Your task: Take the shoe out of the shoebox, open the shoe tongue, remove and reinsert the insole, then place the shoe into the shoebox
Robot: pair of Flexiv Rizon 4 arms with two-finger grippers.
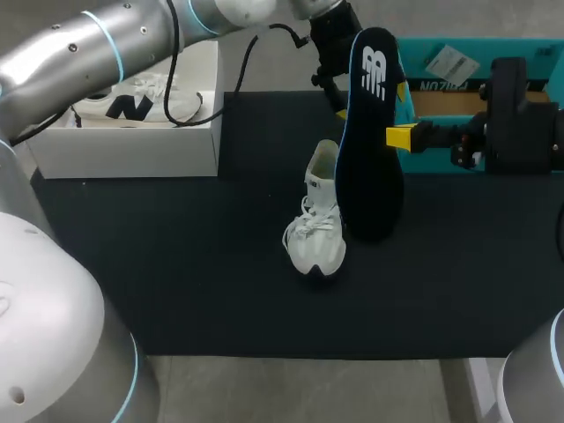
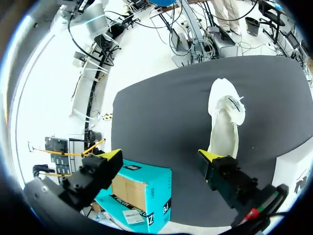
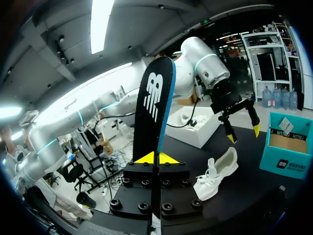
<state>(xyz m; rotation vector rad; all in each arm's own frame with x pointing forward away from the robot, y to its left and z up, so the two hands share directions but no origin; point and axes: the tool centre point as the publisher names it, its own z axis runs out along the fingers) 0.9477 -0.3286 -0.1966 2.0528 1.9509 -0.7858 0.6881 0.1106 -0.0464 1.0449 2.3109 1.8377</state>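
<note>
Insole out, reinsertion next

Dark insole [image 1: 370, 150] upright, logo end up, off the worktop [image 1: 176, 264], pinched by its edge in the closed right gripper [image 3: 156, 157]. Near its lower end, white sneaker [image 1: 317, 225] on its sole, mouth up. Beyond the sneaker's heel, left gripper [image 2: 159, 155] spread wide, holding nothing. Tip the insole toe-first into the mouth, steady the heel with the left gripper, slide flat without folding the tongue under

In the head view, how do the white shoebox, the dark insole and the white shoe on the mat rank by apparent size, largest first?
1. white shoebox, though an arm hides part of it
2. insole; it is held up nearer the camera, so its lead is unsure
3. shoe
</note>
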